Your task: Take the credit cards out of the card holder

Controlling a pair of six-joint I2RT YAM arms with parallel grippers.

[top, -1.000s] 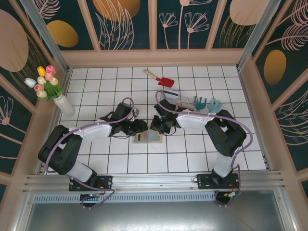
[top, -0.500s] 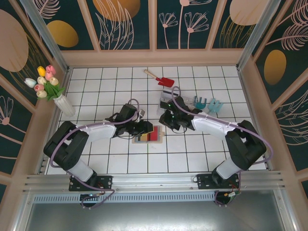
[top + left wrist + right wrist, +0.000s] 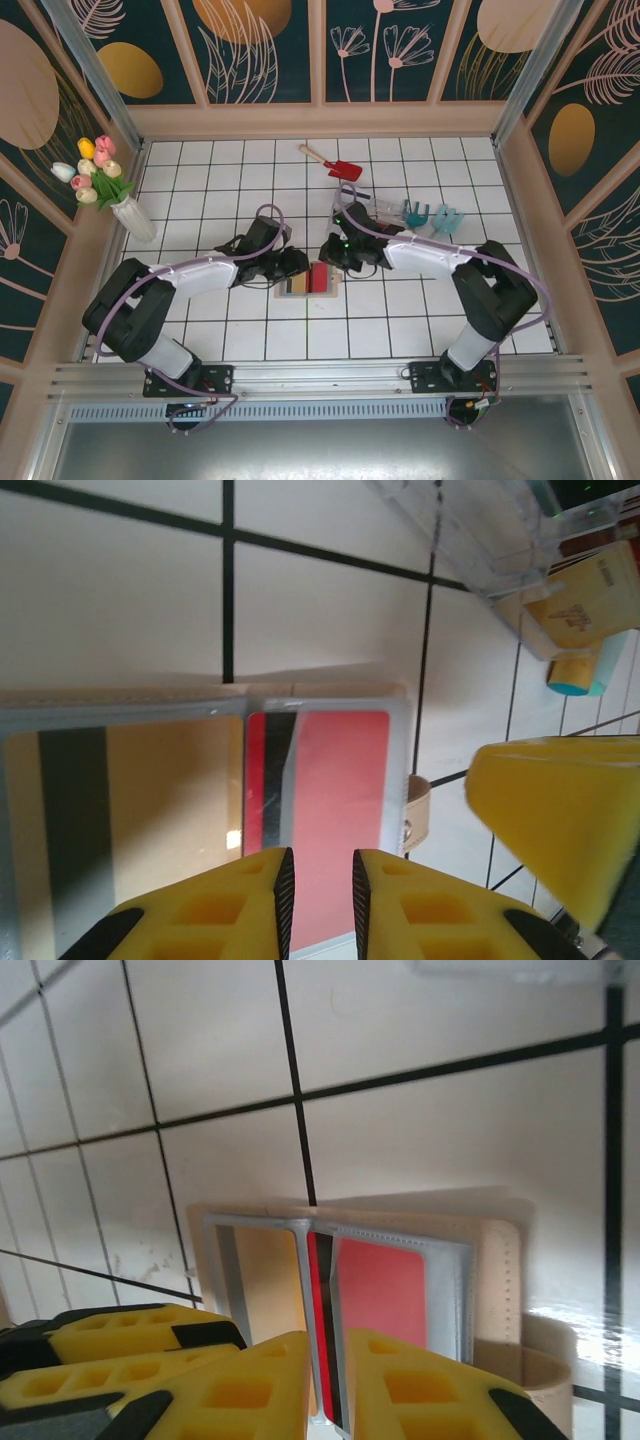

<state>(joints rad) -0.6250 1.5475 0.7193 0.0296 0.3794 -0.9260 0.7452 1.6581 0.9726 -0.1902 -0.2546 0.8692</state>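
Card holder (image 3: 500,1280) is lying open on the tiled tabletop (image 3: 400,310), about mid-scene, just nearer than the clear tray (image 3: 470,530). There's a red card (image 3: 335,810) in its right pocket and a tan one with a dark stripe (image 3: 150,800) in the left.

My left pincer (image 3: 318,885) is down to a narrow slit over the near edge, and I can't tell if it's nipping anything. My right pincer (image 3: 325,1380) is just as narrow, with a thin red-and-dark edge running into the gap. No idea if that's actually pinched.

Plan as I see it: left pins the holder flat, right grabs one card edge only and slides it out along the pocket. Yank upward and I reckon the whole holder comes too.
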